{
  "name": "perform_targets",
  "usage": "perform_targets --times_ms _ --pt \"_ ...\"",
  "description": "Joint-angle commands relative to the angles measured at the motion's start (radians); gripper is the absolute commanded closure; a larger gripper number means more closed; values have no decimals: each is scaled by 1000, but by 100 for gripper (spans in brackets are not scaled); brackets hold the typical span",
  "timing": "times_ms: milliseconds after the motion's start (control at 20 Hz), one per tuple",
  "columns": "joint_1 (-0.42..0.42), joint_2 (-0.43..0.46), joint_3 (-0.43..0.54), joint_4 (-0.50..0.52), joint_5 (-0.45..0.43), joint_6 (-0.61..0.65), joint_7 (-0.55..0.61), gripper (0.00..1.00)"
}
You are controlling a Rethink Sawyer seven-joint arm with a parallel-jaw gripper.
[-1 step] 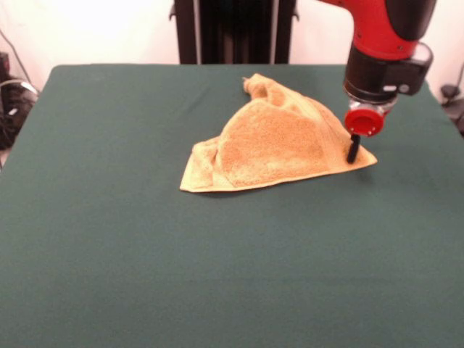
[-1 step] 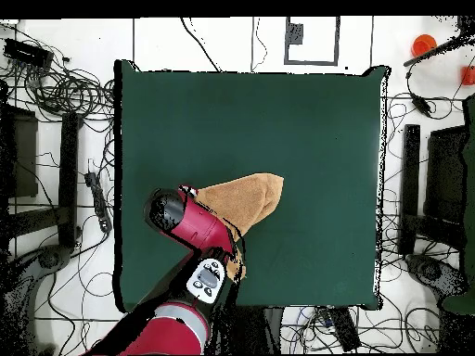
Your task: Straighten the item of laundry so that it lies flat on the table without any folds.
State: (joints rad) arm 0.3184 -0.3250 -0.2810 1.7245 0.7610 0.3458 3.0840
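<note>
The item of laundry (image 1: 272,145) is a golden tan towel, folded over itself into a rough triangle right of the middle of the green table (image 1: 145,261). One bunched corner points to the far side, and a flat corner lies at the right. My gripper (image 1: 353,151) comes down onto that flat right corner, its black tip touching the cloth. In the overhead view the towel (image 2: 249,197) lies on the table (image 2: 306,111) and the red arm (image 2: 199,227) covers its left part, hiding the gripper.
Wide green cloth stretches on every side of the towel, most of it toward the near edge in the front view. Cables (image 2: 74,88) and dark equipment (image 2: 436,185) lie on the floor around the table.
</note>
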Motion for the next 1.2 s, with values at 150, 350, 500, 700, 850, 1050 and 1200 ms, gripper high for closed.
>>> perform_targets --times_ms 150,350,500,700,850,1050,1200 --pt "-8 65 106 33 23 11 150 0" --pt "-2 65 99 26 20 27 156 0" --pt "-5 61 99 29 18 31 152 0" --pt "-11 48 96 34 13 50 146 0" --pt "-4 53 79 24 6 67 151 0" --pt "-3 56 75 15 3 80 153 0" --pt "-17 50 90 24 8 72 144 100"
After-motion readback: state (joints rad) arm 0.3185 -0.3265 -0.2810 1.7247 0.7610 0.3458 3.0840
